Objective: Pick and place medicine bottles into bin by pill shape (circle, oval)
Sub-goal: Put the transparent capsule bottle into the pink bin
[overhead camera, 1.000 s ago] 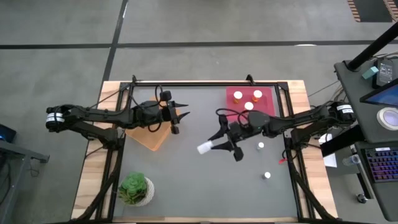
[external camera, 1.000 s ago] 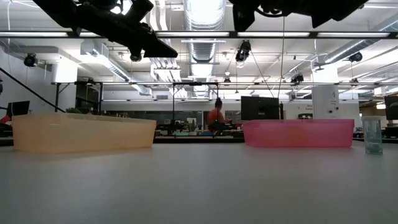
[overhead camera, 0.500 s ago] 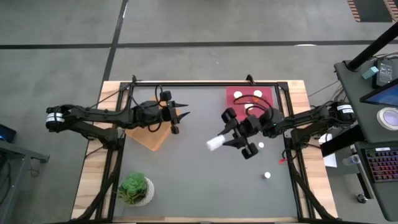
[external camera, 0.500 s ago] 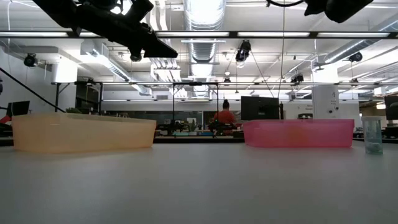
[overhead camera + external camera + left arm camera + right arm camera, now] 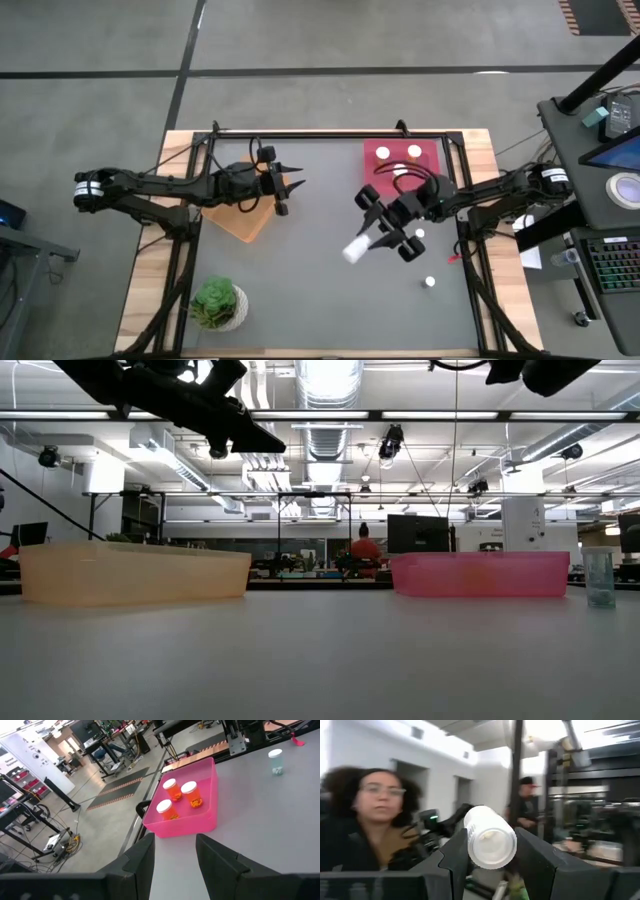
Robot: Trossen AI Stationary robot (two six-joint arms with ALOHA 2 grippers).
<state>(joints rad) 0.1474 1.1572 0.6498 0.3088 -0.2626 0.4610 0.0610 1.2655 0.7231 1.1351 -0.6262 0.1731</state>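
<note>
Two bins (image 5: 135, 574) sit on grey table (image 5: 320, 660), seemingly workshop behind

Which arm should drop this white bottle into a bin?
Right: its end effector already grips the white bottle, with the pink bin close behind it. The left end effector is empty above the orange bin.

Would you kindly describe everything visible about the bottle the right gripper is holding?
The bottle is a white cylinder that looks like plastic, with faint dark print near one end. It lies sideways, clamped between the right gripper's two dark fingers, which press its sides. In the high view it juts out of the gripper, lifted above the grey table, over the middle of the table, short of the pink bin. Only the fingers touch it. Its contents cannot be seen.
</note>
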